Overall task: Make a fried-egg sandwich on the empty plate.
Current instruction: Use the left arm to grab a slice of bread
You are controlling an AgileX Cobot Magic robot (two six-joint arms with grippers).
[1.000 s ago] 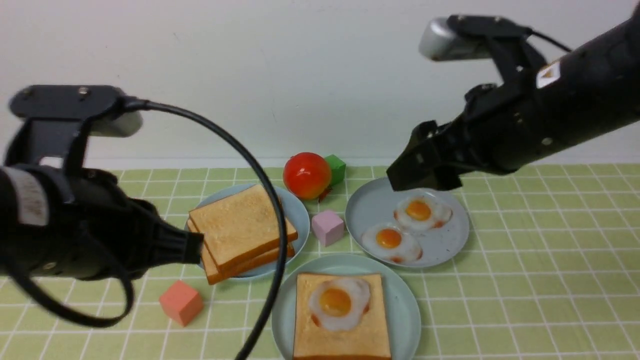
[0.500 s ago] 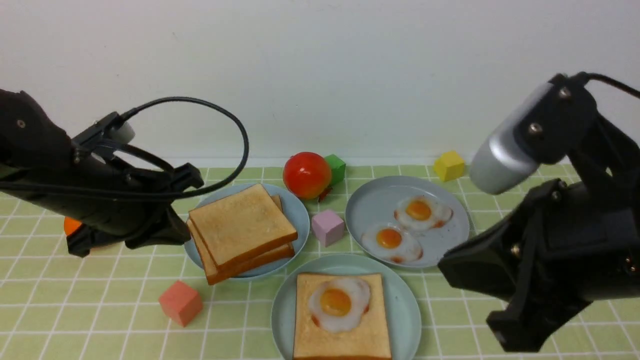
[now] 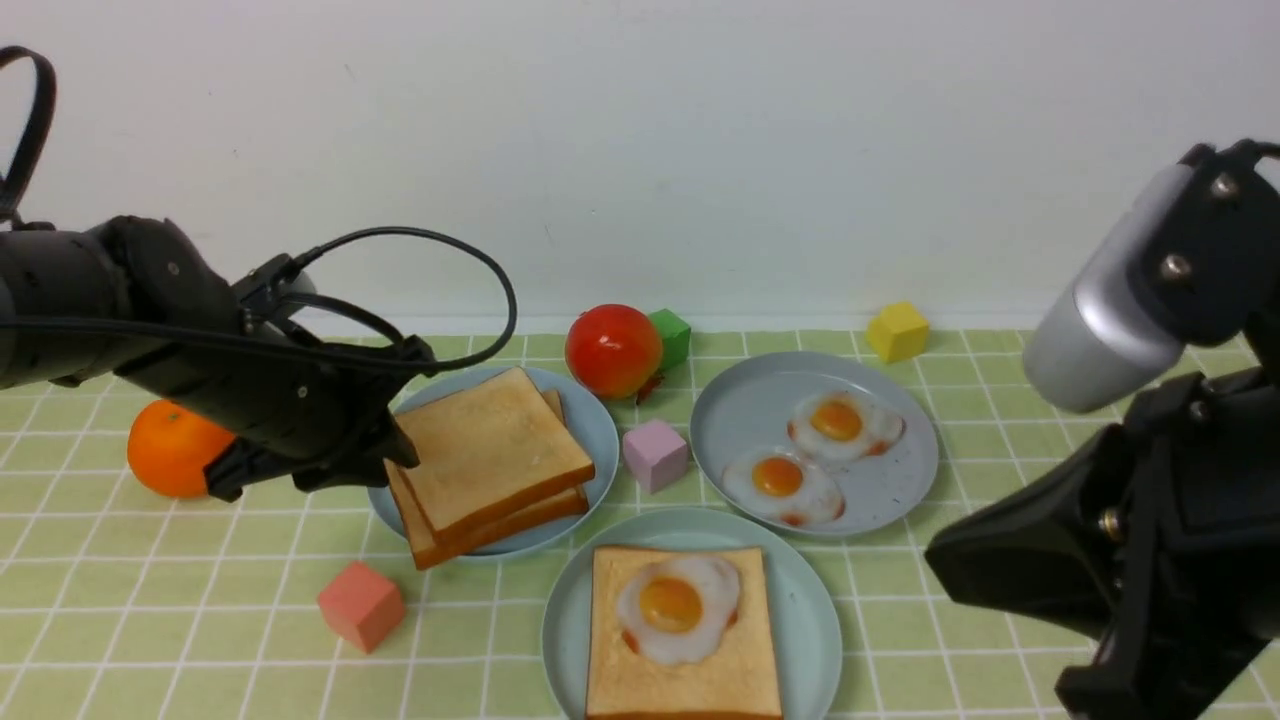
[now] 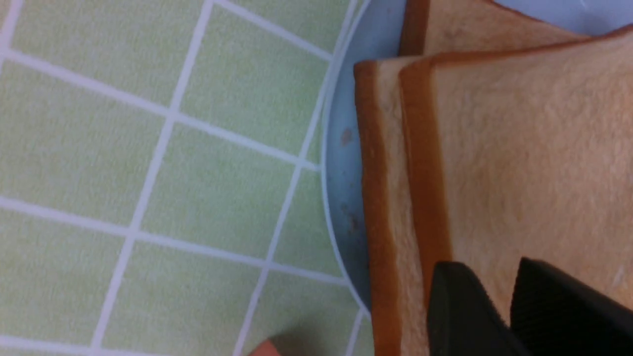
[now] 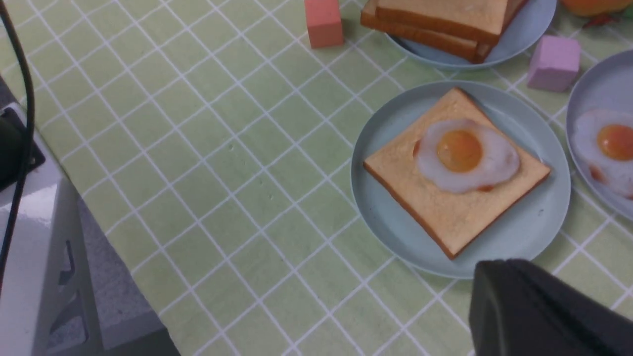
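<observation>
While the left gripper (image 3: 398,452) sits at the left edge of the toast stack (image 3: 480,500), its jaws stand slightly apart with nothing between them. Left wrist view shows both black fingers (image 4: 460,311) over the top slice (image 3: 495,445) near its brown crust, with a thin strip of toast visible in the gap; touching or just above it, cannot tell. The stack lies on a grey-blue plate (image 3: 598,425) at back left: two slices offset, and the corner of a third showing under them.

Right gripper (image 5: 494,287) is clenched and empty at front right, near the right side of the mint-green plate (image 3: 565,620); no contact visible.

Mint-green plate is front centre, nearest the robot; one toast slice (image 3: 690,675) lies flat on it; fried egg (image 3: 678,605) sits on the far half of that slice, yolk up and uncovered.

Second grey-blue plate (image 3: 905,480) at back right holds two other fried eggs (image 3: 782,482), close together.

- Tomato (image 3: 613,350) and green cube (image 3: 673,335): behind, between the two back plates
- Lilac cube (image 3: 655,455): between all three plates
- Salmon cube (image 3: 362,603): in front of the toast plate
- Orange (image 3: 165,450): far left, partly behind the left arm
- Yellow cube (image 3: 897,330): back right

All on a green checked cloth (image 3: 1050,450).
</observation>
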